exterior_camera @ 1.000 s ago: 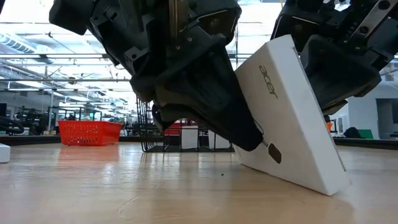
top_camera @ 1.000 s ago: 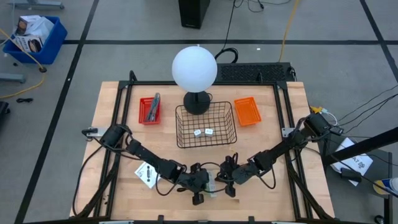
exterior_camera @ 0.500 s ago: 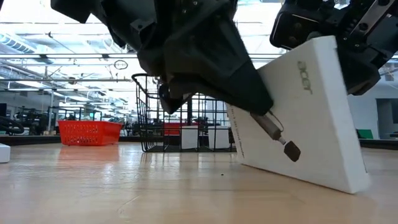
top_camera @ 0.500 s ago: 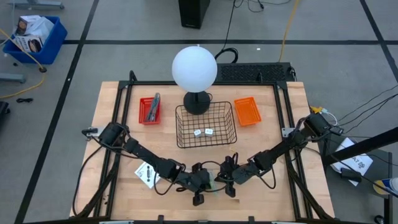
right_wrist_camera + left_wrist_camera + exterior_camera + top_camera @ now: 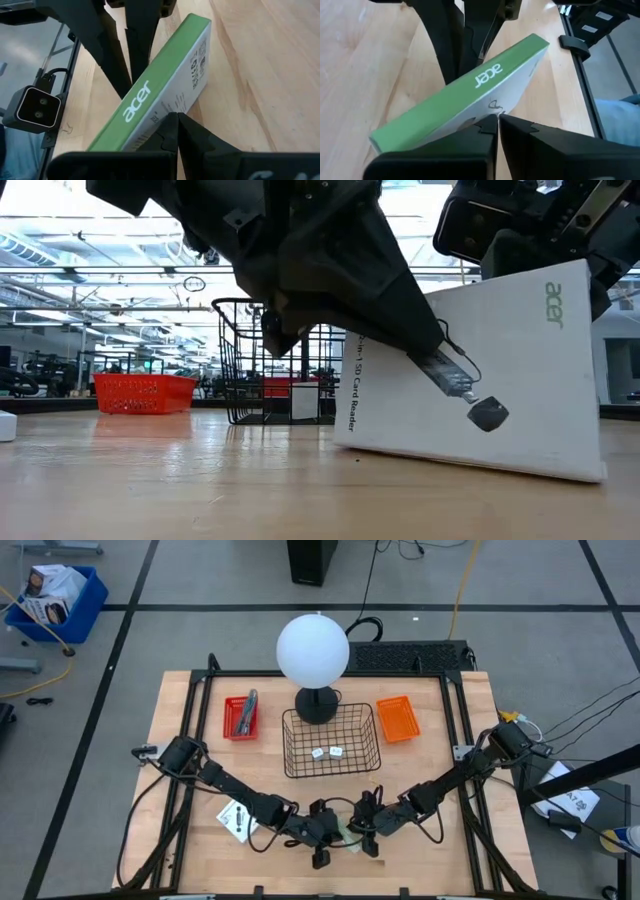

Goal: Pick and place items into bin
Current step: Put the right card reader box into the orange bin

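The left gripper (image 5: 326,832) and the right gripper (image 5: 363,831) are both low over the near middle of the table (image 5: 450,850), facing each other. Between them is a white box with a green edge (image 5: 480,370). It rests on the table along its bottom edge and leans slightly. Each gripper is clenched, with its fingertips pressed against the box from opposite sides. Neither one pinches any part of the box.

A white card with a dark mark (image 5: 236,818) lies on the table, left of the left gripper. Farther back stands a wire basket (image 5: 332,765) holding two small white pieces (image 5: 327,752). A red bin (image 5: 240,718) with a grey tool (image 5: 249,708) is to its left and an orange bin (image 5: 398,718) to its right. The globe lamp (image 5: 313,648) stands behind the basket.
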{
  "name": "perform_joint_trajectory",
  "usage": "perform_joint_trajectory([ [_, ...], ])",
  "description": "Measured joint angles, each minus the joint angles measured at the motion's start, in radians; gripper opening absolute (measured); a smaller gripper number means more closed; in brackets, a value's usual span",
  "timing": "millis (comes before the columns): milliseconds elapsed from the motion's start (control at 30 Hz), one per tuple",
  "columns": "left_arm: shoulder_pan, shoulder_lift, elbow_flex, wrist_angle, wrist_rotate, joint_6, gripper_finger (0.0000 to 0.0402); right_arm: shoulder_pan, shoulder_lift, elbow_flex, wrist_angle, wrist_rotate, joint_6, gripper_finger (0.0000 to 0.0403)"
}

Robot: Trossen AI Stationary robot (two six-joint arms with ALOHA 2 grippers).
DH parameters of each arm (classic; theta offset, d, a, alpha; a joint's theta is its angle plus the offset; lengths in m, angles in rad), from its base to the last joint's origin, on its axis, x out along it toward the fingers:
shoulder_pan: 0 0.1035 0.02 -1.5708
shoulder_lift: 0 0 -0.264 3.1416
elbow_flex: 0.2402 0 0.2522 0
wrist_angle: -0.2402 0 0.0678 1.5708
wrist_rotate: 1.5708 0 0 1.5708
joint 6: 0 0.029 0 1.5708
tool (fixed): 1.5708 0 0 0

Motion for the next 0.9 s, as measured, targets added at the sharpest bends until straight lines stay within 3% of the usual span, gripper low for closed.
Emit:
perform_joint_trajectory([
  [167,0.000,0.000,0.000,0.000,0.001,0.000,0.0005,0.000,0.000,0.000,0.000,-0.001,-0.001,0.0000],
  [467,-0.013,0.000,0.000,-0.006,0.007,-0.003,0.0030,0.013,0.000,0.000,0.038,-0.025,-0.018,0.0000],
  [767,-0.013,0.000,0.000,-0.006,0.006,0.000,0.0004,0.013,0.000,0.000,0.038,-0.024,-0.020,0.0000],
  [900,-0.013,0.000,0.000,-0.006,0.006,-0.001,0.0020,0.013,0.000,0.000,0.036,-0.020,-0.031,0.0000],
])
